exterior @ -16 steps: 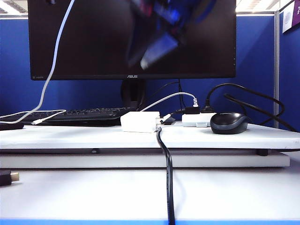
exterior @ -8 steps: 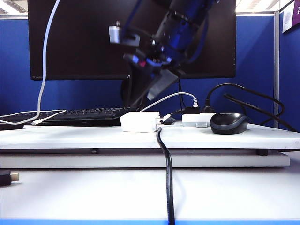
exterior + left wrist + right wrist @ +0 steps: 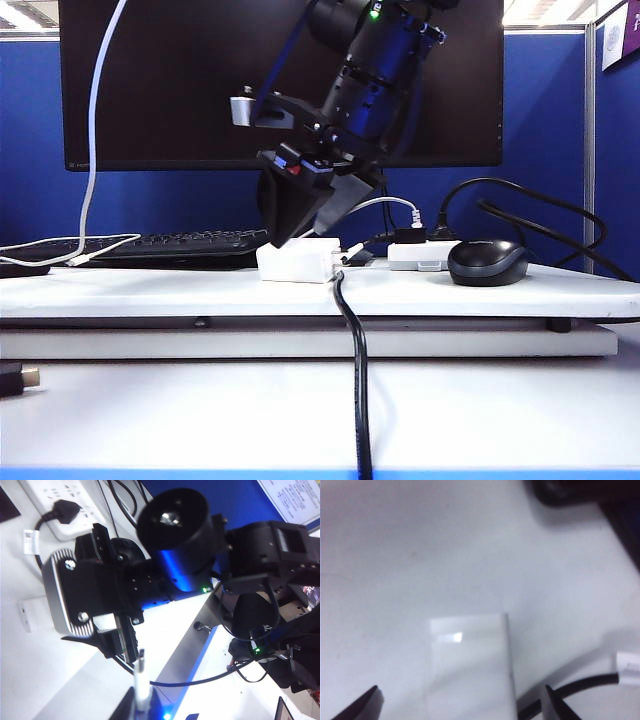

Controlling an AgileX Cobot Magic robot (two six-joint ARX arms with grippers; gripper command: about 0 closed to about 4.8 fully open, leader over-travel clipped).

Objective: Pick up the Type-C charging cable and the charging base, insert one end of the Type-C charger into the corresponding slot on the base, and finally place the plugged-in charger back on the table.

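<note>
The charging base point(image 3: 293, 260), a flat white block, lies on the table point(image 3: 180, 292) in front of the monitor. My right gripper point(image 3: 303, 226) hangs just above it, open. In the right wrist view the charging base point(image 3: 470, 660) sits between the two wide-apart fingertips of the right gripper point(image 3: 462, 703), which are not touching it. The thin white Type-C charging cable point(image 3: 96, 130) rises from the table's left side out of the picture's top. In the left wrist view my left gripper point(image 3: 141, 702) is shut on its white connector tip point(image 3: 141, 677), high above the desk. The exterior view does not show the left gripper.
A black mouse point(image 3: 488, 262) and a small white box with black plugs point(image 3: 420, 253) sit right of the base. A thick black cable point(image 3: 357, 360) runs from beside the base over the table's front edge. A keyboard point(image 3: 170, 243) and a monitor point(image 3: 200, 90) stand behind.
My right arm has come down from the top of the exterior view to just above the charging base. The hanging white cable's upper part has shifted slightly left.
</note>
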